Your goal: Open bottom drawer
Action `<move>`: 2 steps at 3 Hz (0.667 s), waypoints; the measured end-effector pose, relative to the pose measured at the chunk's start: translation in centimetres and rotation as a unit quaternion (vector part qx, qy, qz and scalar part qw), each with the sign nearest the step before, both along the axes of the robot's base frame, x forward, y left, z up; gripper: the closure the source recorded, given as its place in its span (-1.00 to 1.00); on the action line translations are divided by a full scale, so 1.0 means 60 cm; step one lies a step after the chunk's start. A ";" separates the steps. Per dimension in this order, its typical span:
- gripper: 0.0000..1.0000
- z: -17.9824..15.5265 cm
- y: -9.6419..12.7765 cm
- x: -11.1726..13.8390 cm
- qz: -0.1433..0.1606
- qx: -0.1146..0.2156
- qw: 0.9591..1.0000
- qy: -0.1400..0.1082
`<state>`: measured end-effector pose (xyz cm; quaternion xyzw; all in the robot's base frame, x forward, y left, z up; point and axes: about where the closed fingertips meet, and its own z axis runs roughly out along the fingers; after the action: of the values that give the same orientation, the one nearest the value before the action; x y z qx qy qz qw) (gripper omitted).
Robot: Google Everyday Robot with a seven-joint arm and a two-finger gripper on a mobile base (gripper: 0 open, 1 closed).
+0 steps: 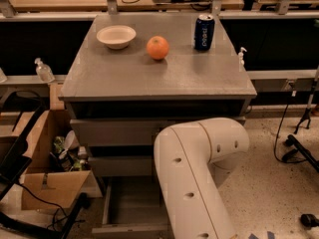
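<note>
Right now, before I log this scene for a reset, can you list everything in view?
bowl: one, white, cabinet top, back left
orange: one, orange, cabinet top, between bowl and can
can: one, blue, upright, cabinet top, back right
cabinet: one, grey, centre
bottom drawer: one, grey, pulled out
cardboard box: one, brown, floor, left of cabinet
clear bottle: one, ledge at left
arm: one, white, in front of the drawers
gripper: not in view

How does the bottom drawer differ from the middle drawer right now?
The bottom drawer is pulled out, inside showing; the middle drawer is shut. The bottom drawer's front sits forward; the middle drawer's lies back in the cabinet. Both are grey, partly hidden by the arm. The gripper is out of view.
</note>
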<state>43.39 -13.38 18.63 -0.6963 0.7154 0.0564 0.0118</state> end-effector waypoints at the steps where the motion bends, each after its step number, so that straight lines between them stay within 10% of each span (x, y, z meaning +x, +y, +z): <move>1: 1.00 0.000 0.000 0.000 0.000 0.000 1.000 0.000; 2: 1.00 0.003 -0.001 -0.001 -0.002 0.000 1.000 0.002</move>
<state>43.33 -13.41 18.79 -0.6948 0.7168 0.0579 0.0109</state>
